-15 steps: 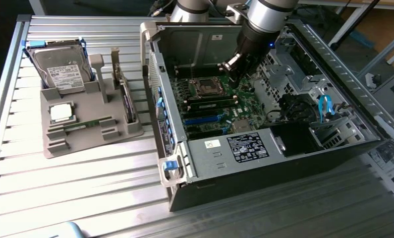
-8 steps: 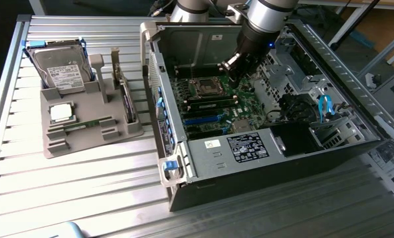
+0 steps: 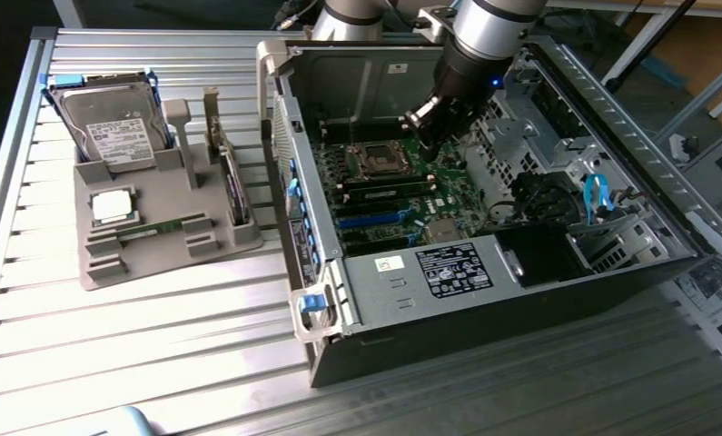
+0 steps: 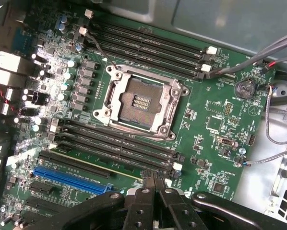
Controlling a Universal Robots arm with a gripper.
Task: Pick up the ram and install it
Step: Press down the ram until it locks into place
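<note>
While inside case (image 3: 482, 263) | gripper (image 4: 153, 178) closed, empty | ram (image 3: 161, 228) in holder (image 3: 154, 204)

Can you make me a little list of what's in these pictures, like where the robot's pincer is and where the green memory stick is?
pincer: shut, holding nothing, over the board inside the computer
nearest thing: the long black slots next to the chip socket
chip socket: a square metal frame with no chip in it
computer case: lying open, with the board showing
green memory stick: seems to lie in the gray holder, outside the case
hard drive: standing in the holder
silver chip: lying in the holder
</note>
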